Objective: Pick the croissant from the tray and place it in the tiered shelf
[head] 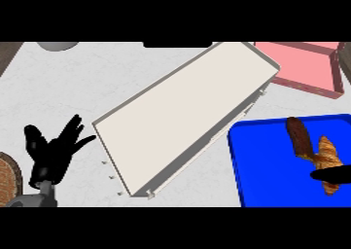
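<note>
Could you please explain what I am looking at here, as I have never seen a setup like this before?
This is one picture, taken from a humanoid robot's head, looking steeply down at a kitchen counter. The black shape at the left is its left hand, open and resting. At the right edge, its right hand reaches over a blue tray and lies across a croissant; whether it grips it I cannot tell. A darker pastry lies beside the croissant. The large pale slab is the tiered shelf, seen from above. Behind it sits a pink box.
</note>
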`<action>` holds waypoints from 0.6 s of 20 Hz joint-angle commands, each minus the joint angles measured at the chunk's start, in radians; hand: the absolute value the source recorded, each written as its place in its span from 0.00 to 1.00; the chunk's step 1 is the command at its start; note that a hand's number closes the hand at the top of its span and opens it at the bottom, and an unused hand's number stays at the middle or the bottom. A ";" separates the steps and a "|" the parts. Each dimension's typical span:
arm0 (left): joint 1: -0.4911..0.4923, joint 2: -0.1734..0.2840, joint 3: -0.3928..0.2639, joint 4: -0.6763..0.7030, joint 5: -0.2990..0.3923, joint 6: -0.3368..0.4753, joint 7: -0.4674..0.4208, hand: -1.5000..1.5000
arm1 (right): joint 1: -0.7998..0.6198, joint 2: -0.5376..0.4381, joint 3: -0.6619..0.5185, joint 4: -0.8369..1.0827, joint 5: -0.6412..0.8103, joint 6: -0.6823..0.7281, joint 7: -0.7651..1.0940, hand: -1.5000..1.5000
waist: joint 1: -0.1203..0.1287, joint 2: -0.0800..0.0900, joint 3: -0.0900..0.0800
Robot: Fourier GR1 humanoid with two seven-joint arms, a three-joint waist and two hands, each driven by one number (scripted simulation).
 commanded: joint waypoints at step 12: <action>0.004 -0.037 0.028 0.012 -0.058 -0.016 0.030 0.50 | -0.069 0.122 -0.049 0.246 0.182 -0.060 -0.190 0.00 | 0.000 0.005 -0.005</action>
